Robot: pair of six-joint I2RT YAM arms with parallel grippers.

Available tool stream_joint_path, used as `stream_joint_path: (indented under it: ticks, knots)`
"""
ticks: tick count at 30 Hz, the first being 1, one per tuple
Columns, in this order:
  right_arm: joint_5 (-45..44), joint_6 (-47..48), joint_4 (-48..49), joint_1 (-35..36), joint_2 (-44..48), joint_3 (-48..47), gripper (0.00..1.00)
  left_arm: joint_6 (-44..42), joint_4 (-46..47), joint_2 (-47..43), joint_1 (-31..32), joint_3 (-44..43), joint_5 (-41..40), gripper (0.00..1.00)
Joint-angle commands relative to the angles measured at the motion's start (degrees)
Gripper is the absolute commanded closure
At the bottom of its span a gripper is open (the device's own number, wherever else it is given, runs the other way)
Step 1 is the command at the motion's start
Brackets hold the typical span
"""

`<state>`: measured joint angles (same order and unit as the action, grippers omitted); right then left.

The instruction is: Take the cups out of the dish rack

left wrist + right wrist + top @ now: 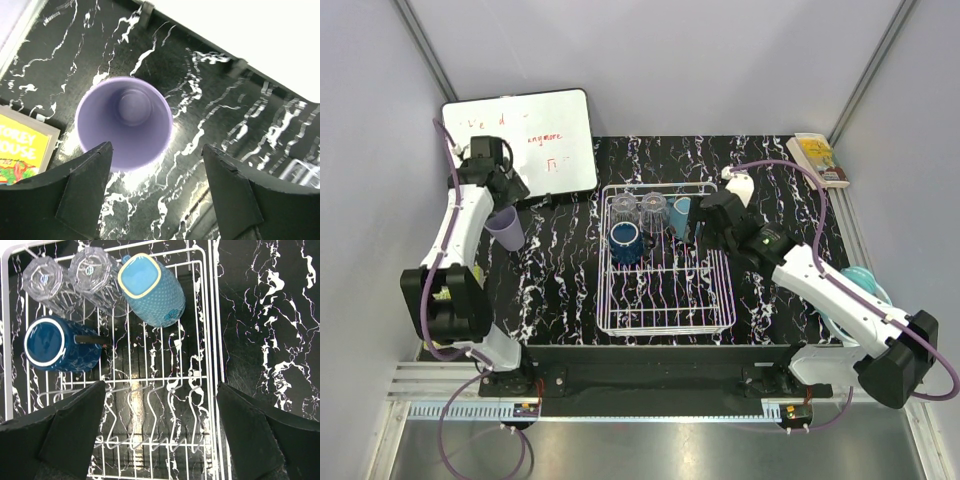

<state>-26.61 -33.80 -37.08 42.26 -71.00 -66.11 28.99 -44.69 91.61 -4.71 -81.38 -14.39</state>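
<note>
Right gripper (161, 389) hangs wide open above the dish rack (670, 290), holding nothing; left gripper (157, 150), off the rack's left side, is spread wide too. At the rack's far end stand the teal mug (150, 287) and dark blue mug (55, 345), both upside down; left of the rack the lavender tumbler (125, 122) stands upright under the left gripper's parted fingers; two clear glasses (42, 277) sit in the rack's far-left corner.
</note>
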Motion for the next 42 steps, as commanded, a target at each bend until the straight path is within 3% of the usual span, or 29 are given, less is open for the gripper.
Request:
stream_joint_path:
  ticks: [1, 5, 10, 16, 22, 28, 42]
  knots:
    - [-2.1, -2.7, 3.3, -0.8, 2.3, 0.1, 0.0, 1.1, -1.0, -8.0, 3.3, -3.1, -4.1, 0.22]
    - [9.2, 3.1, 5.8, -1.0, 1.6, 0.5, 0.0, 1.7, -1.2, -13.7, 10.0, -2.5, -5.0, 0.21]
    - [4.4, 7.6, 3.0, -1.0, -3.5, -1.8, 0.0, 2.9, -0.5, -20.8, 18.1, 3.2, -5.0, 0.2]
    - [-1.1, 9.6, 0.0, -1.0, -12.1, -10.9, 0.0, 7.6, 2.0, -27.7, 28.3, 13.2, -6.4, 0.2]
    - [-2.6, 11.8, -0.4, -1.4, -22.7, -21.7, 0.0, 9.6, 3.0, -30.9, 35.8, 16.7, -10.2, 0.19]
    - [-1.3, 12.1, -1.9, -4.9, -32.5, -29.9, 0.0, 9.3, 2.9, -33.4, 38.7, 19.5, -11.0, 0.19]
    - [2.6, 11.7, -1.6, -8.3, -41.1, -32.6, 0.0, 8.1, 4.5, -32.9, 38.8, 21.8, -11.4, 0.18]
